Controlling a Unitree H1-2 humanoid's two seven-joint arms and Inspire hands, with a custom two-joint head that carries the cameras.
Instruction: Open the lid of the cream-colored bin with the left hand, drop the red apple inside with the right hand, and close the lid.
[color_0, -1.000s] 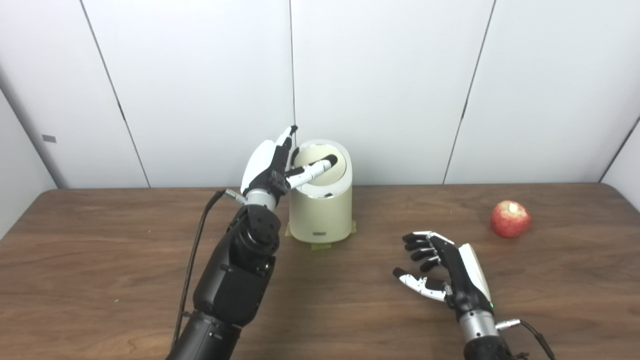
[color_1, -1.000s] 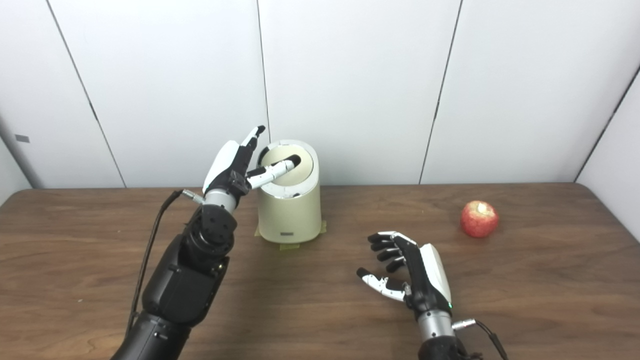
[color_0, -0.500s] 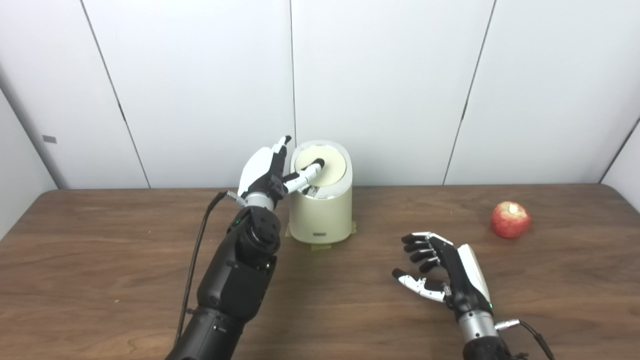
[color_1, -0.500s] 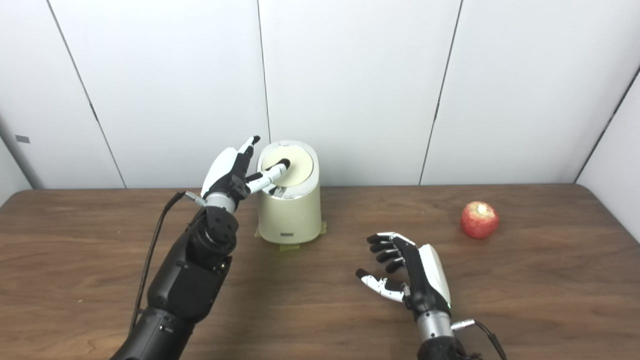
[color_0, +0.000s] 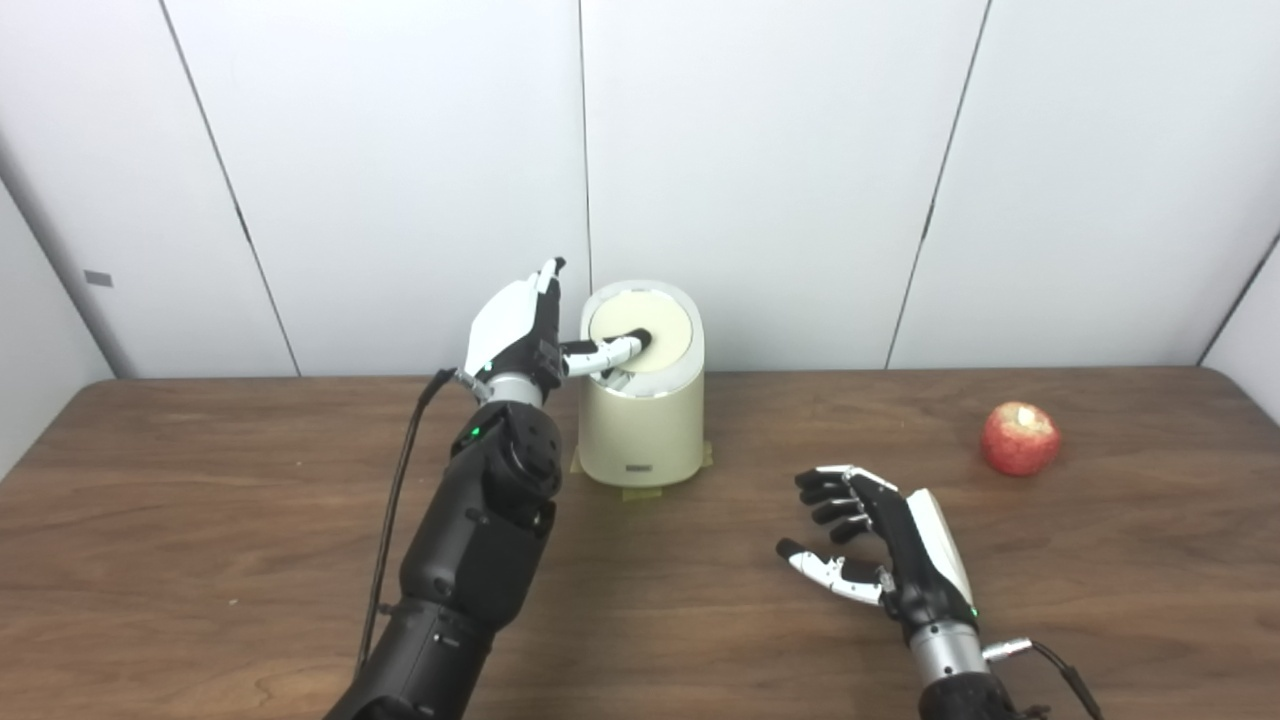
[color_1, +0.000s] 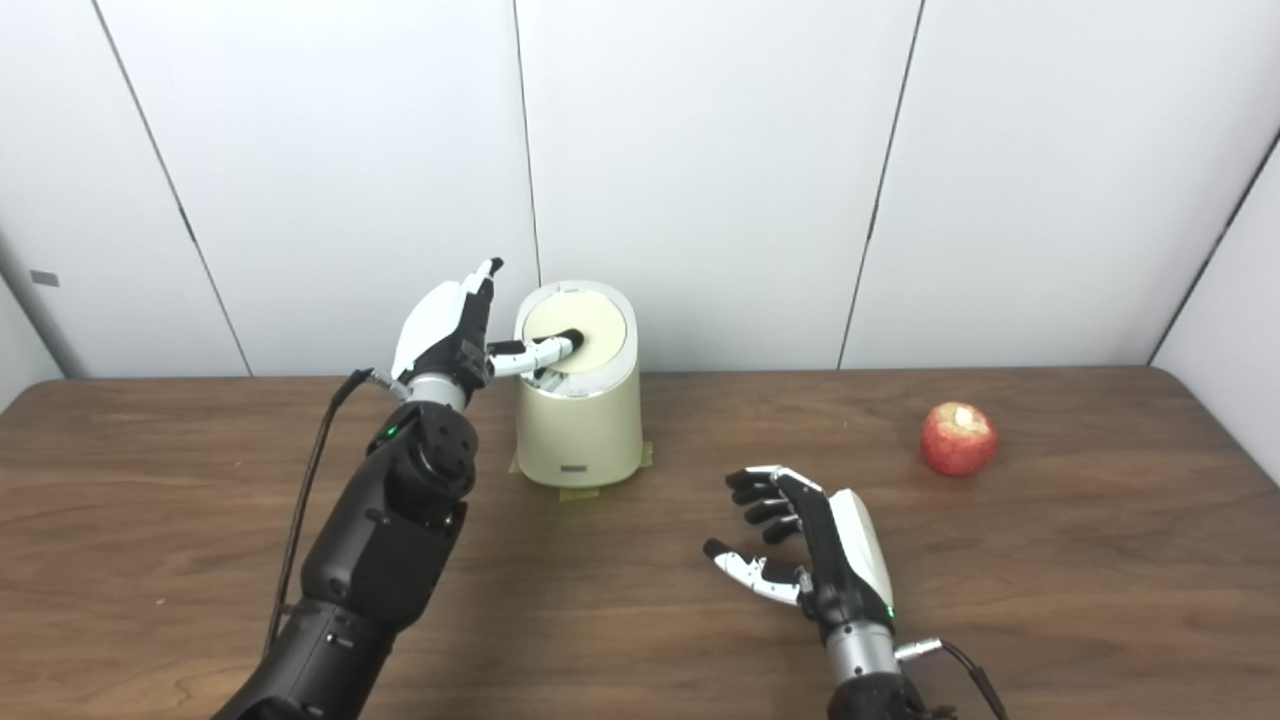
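The cream-colored bin (color_0: 640, 420) stands upright at the back middle of the table. Its round lid (color_0: 650, 325) lies down in the rim. My left hand (color_0: 520, 335) is open beside the bin's left side, its thumb (color_0: 605, 352) reaching over the lid's middle. The red apple (color_0: 1019, 439) sits on the table at the far right, well apart from both hands. My right hand (color_0: 885, 540) is open and empty, palm facing left, above the table in the front right. It also shows in the right eye view (color_1: 810, 545).
The brown wooden table (color_0: 200, 520) stretches wide on both sides. White wall panels (color_0: 400, 180) stand right behind the bin. A black cable (color_0: 395, 500) hangs along my left forearm. Tape patches (color_0: 640, 492) show under the bin's base.
My left hand has drawn back to the left and lower, and its thumb is still over the lid's middle. The lid has gone from tilted inside the rim to flat. My right hand barely shifted.
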